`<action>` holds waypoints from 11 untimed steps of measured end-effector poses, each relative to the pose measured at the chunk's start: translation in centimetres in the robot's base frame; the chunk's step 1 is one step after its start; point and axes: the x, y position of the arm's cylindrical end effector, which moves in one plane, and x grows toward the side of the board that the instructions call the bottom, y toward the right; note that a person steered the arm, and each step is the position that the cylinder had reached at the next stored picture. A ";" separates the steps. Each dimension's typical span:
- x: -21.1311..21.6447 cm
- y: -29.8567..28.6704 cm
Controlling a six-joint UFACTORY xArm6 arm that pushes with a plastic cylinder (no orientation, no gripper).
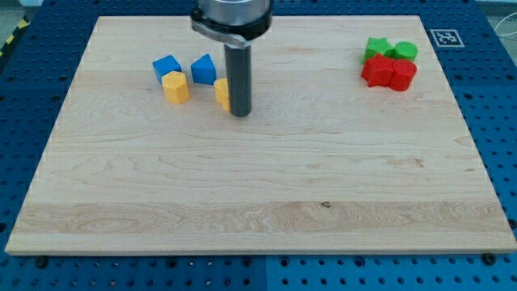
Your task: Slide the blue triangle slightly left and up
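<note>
We are seeing one wooden counter (258,194) sitting on a blue pegboard base (24,89), with one black-and-white marker tag (446,37) lying off the counter's top right corner. One dark rod (239,77) is hanging down from the view's top; its upper mount is being cut off by the frame. Our tool is just this rod, nothing to open or shut, holding nothing; my tip (240,114) is resting on the counter, just right of a yellow block (221,94) and touching or nearly touching it, we cannot tell which.

We are counting eight blocks: two blue, two yellow, two red, two green. The rod is hiding most of that yellow block, so its shape is unclear. The blue triangle (203,68) is sitting top left, just above-left of the hidden yellow one. A blue cube (166,66) is sitting further left, with a yellow hexagon (175,86) touching below it. Top right, a red pair (388,73) and a green pair (391,49) are clustering together, shapes hard to tell.
</note>
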 end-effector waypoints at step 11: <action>-8.1 -2.0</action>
